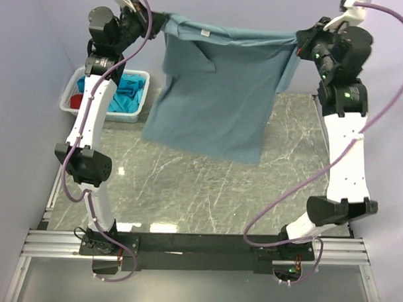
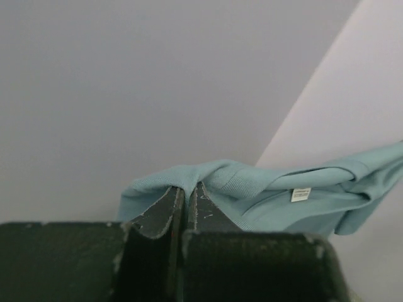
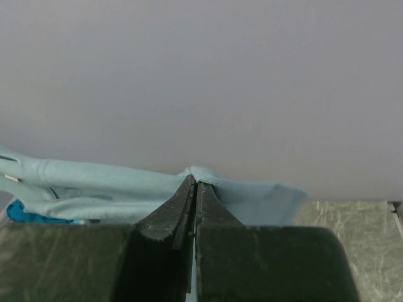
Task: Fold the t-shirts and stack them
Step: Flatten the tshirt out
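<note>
A dusty grey-blue t-shirt (image 1: 213,92) hangs stretched in the air between both grippers, high above the far part of the table, its lower hem free and slanting. My left gripper (image 1: 157,19) is shut on its left shoulder (image 2: 189,179); the white neck label (image 2: 300,194) shows beside it. My right gripper (image 1: 299,40) is shut on the right shoulder (image 3: 200,172). A turquoise t-shirt (image 1: 127,92) and a red one (image 1: 78,100) lie in the basket at the far left.
A white plastic basket (image 1: 139,77) stands at the table's far left corner, behind the left arm. The grey marble table (image 1: 207,191) lies under the hanging shirt. Pale walls close in behind and on the left.
</note>
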You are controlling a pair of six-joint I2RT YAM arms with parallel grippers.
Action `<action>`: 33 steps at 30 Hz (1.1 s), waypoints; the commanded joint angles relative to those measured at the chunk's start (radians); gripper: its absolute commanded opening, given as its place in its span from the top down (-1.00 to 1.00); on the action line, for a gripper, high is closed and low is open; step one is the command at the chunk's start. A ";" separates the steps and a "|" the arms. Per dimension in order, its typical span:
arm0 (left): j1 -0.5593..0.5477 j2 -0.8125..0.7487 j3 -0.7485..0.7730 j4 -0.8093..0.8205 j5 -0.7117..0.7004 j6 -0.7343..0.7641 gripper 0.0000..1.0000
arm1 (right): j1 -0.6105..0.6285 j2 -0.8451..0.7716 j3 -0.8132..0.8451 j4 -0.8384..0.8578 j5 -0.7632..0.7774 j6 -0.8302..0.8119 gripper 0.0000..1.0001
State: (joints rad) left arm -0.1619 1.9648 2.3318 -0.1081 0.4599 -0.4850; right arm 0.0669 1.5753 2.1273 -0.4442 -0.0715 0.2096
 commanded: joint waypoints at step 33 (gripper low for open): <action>-0.303 -0.733 -1.496 -0.085 -0.256 -0.167 -0.99 | -0.022 -0.738 -1.314 -0.055 0.207 0.323 -0.61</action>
State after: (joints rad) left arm -0.4618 1.2686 0.7876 -0.1867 0.3138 -0.6262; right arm 0.0513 0.8291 0.7715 -0.6182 0.1677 0.5522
